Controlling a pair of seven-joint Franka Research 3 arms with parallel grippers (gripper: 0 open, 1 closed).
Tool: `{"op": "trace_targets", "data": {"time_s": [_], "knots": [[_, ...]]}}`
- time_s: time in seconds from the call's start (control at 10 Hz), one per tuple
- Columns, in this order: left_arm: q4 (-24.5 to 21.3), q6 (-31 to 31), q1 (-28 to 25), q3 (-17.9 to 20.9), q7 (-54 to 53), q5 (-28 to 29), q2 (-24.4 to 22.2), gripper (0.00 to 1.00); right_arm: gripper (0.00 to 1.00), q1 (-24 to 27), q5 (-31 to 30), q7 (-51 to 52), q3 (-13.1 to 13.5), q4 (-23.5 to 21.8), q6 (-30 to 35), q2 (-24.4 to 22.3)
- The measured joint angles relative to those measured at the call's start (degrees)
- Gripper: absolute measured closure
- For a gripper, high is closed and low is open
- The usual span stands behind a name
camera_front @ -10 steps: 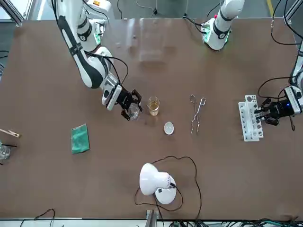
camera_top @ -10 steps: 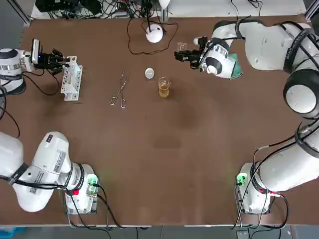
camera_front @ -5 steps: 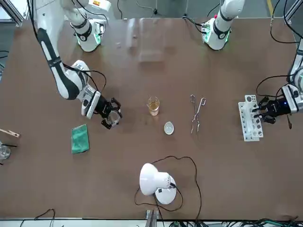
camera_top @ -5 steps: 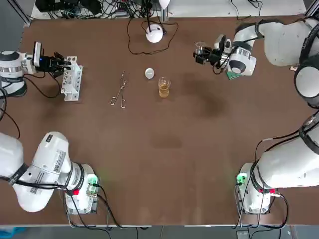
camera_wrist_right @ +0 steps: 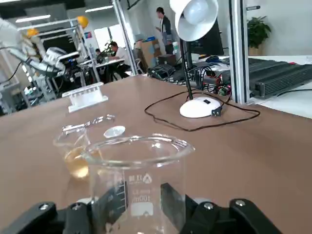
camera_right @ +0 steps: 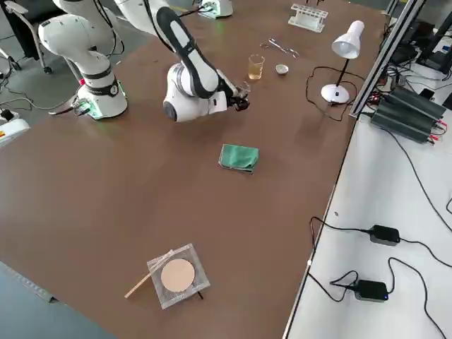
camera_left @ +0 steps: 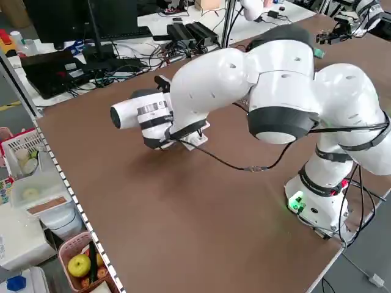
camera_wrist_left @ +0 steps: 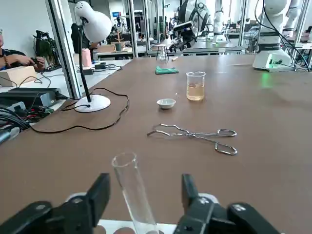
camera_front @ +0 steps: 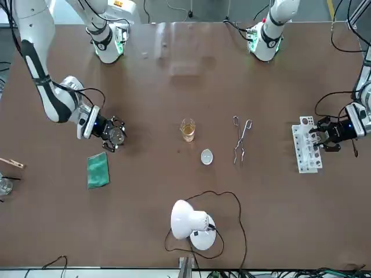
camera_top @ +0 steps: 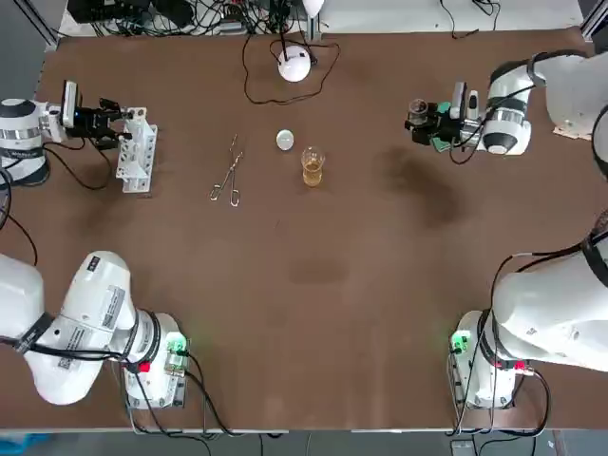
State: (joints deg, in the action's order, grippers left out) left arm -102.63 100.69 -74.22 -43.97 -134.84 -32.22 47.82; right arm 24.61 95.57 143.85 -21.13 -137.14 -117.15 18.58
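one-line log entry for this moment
right tool shut on beaker near green cloth | left tool open around test tube at rack

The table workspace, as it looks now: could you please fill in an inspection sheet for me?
Surface: brown table, no spills seen.
Job's things: empty beaker in the right gripper; test tube rising from the white rack.
Clutter: amber-filled beaker, tongs, small white dish, green cloth, desk lamp.
Grippers: right gripper shut on the empty beaker, near the green cloth; left gripper open, fingers either side of the test tube.
Cables: lamp cord looping across the table.
Surroundings: people at benches beyond; power bricks on the white bench.
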Motion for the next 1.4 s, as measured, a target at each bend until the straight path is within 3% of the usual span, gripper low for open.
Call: {"op": "trace_targets", "data": {"time_s": [0.1, 0.2, 0.5, 0.8, 1.1, 1.4], "knots": [[-0.01, 0.0, -0.27, 0.0, 0.0, 0.0, -0.1, 0.08, 0.6, 3.38, -4.35, 0.85, 0.02, -0.24, 1.11, 0.06], [-0.01, 0.0, -0.56, -0.02, 0.0, 0.0, -0.49, 0.0, 0.6, 6.51, -8.55, 1.79, 0.02, -0.33, 2.03, 0.3], [0.08, -0.46, -1.0, -0.09, 0.0, -0.02, -4.01, 0.0, 0.6, 14.78, -20.09, 5.97, 0.02, 0.88, 5.93, 4.59], [0.66, -2.42, -1.46, -0.15, 0.53, -0.36, -12.15, 0.0, 0.6, 20.17, -28.04, 11.19, 0.05, 4.41, 8.48, 12.49], [1.8, -2.7, -1.46, -1.74, 7.04, -0.53, -21.45, 0.0, 0.6, 22.07, -33.58, 11.75, 1.59, 9.73, 11.72, 18.37], [2.41, -2.53, -0.45, -6.23, 17.9, -0.43, -29.58, 0.0, 0.6, 22.26, -37.33, 11.76, 3.53, 13.84, 14.85, 21.48]]}}
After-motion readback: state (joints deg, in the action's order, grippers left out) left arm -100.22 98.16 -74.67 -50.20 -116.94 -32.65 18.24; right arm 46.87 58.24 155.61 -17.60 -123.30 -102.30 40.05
